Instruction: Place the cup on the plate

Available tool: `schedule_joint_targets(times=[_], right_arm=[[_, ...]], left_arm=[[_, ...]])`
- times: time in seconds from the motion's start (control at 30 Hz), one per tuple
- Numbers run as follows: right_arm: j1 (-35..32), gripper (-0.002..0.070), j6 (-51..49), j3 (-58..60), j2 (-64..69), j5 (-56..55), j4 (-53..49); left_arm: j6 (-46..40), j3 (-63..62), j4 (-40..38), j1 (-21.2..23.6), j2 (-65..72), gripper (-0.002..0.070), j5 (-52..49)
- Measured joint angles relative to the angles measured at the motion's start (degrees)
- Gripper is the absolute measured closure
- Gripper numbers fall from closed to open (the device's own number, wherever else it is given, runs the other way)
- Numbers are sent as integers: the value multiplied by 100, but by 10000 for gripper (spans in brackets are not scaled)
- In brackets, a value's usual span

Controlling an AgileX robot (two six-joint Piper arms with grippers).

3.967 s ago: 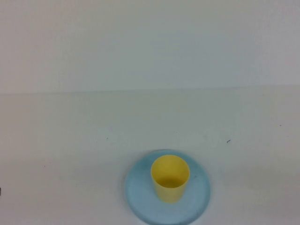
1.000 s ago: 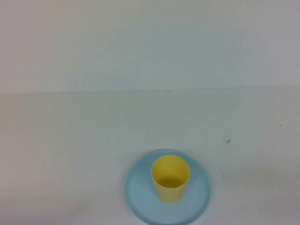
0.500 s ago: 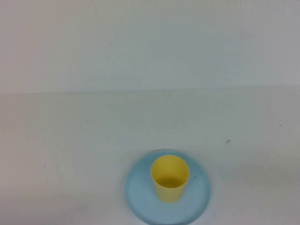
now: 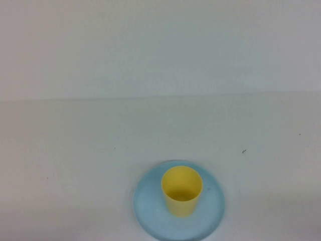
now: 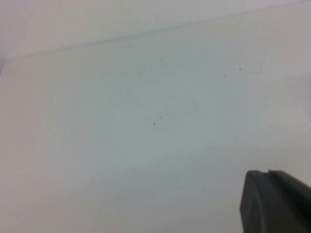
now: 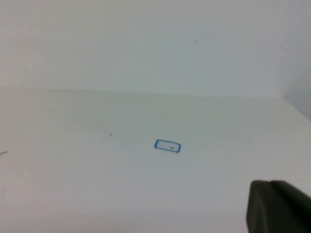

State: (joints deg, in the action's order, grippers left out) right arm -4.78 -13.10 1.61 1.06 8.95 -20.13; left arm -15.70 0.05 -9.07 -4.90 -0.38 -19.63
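Both pincers, left pincer (image 5: 274,201) and right pincer (image 6: 277,206), closed, empty, right one moving; cup (image 4: 181,191) upright on plate (image 4: 150,211) near surface's front edge; best left untouched.

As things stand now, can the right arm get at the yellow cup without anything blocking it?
Probably yes. The cup stands upright on the plate with bare table all around. Neither arm shows in the high view; the right gripper and left gripper, both shut, are drawn back over bare table.
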Motion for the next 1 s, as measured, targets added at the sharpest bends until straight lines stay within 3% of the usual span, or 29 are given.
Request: schedule_joint_targets(times=[0.4,0.7,1.0], right_arm=[[0,675,-31,0,-163,1023,469],[0,675,5,0,-163,1161,845],[0,675,1310,0,-171,1161,1802]], left_arm=[[0,0,0,0,0,675,0],[0,0,0,0,0,675,0],[0,0,0,0,0,675,0]])
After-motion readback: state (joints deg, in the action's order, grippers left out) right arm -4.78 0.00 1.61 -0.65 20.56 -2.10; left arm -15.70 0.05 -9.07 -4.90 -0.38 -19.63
